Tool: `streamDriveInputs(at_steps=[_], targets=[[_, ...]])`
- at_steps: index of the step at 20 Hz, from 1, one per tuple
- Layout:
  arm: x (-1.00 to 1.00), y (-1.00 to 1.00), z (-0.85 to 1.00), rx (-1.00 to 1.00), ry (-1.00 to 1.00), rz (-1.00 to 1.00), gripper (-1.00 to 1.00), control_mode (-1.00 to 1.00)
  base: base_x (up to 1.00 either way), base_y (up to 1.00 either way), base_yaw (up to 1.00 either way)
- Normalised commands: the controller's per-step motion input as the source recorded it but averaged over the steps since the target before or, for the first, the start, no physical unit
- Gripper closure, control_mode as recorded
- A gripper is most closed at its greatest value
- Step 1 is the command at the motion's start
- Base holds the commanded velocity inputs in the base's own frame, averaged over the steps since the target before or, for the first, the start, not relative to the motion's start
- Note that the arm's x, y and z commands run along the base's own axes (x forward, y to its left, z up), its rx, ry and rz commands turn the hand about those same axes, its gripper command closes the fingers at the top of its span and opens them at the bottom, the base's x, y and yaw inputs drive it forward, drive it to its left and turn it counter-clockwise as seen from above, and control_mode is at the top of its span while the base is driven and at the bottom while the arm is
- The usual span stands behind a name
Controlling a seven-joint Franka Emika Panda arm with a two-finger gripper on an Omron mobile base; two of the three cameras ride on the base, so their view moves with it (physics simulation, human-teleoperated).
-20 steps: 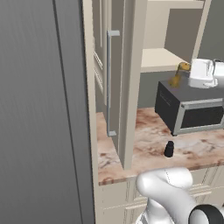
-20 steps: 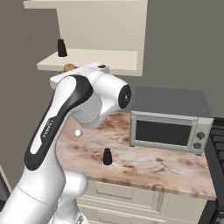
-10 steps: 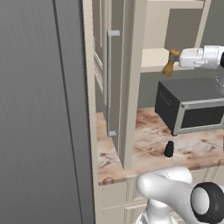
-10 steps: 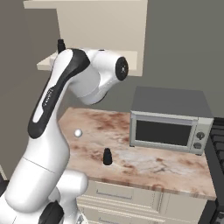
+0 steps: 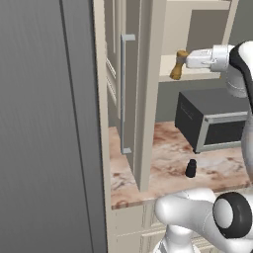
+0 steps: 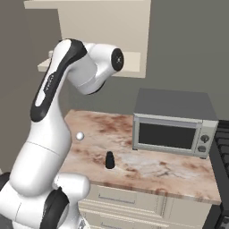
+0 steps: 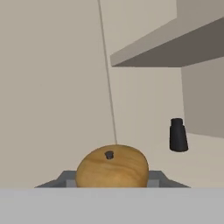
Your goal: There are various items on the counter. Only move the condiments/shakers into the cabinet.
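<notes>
Golden-tan shaker [image 5: 178, 64] leans (cap uppermost) in gripper [image 5: 182, 61].

White arm [image 6: 53, 134], dark joints

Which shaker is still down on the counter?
The black shaker near the counter's front edge. The golden-tan one is in the gripper; another black one stands in the cabinet.

The pinkish marbled bench [image 6: 152, 172] lies well below the hand [image 5: 184, 61]. On it stand a grey microwave [image 6: 174, 121], a small black shaker [image 6: 109, 160] and a little white ball [image 6: 80, 135]. Ahead of the hand, the cabinet shelf [image 7: 144, 144] carries another black shaker [image 7: 177, 135], upright.
</notes>
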Motion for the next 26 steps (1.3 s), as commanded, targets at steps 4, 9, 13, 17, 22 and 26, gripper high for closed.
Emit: streamDriveInputs(at_steps=[4, 9, 13, 17, 22, 26], targets=[[0.48, 0.33, 0.0, 0.0, 0.0, 0.0, 1.0, -1.0, 0.0, 0.0, 0.0], [0.59, 0.3, 0.0, 0.0, 0.0, 0.0, 1.0, -1.0, 0.0, 0.0, 0.0], [0.62, 0.22, 0.0, 0.0, 0.0, 0.0, 1.0, -1.0, 0.0, 0.0, 0.0], [0.62, 0.02, 0.0, 0.0, 0.0, 0.0, 1.0, -1.0, 0.0, 0.0, 0.0], [0.67, 0.0, 0.0, 0.0, 0.0, 0.0, 1.0, -1.0, 0.0, 0.0, 0.0], [0.49, 0.0, -0.07, 0.0, 0.0, 0.0, 1.0, -1.0, 0.0, 0.0, 0.0]])
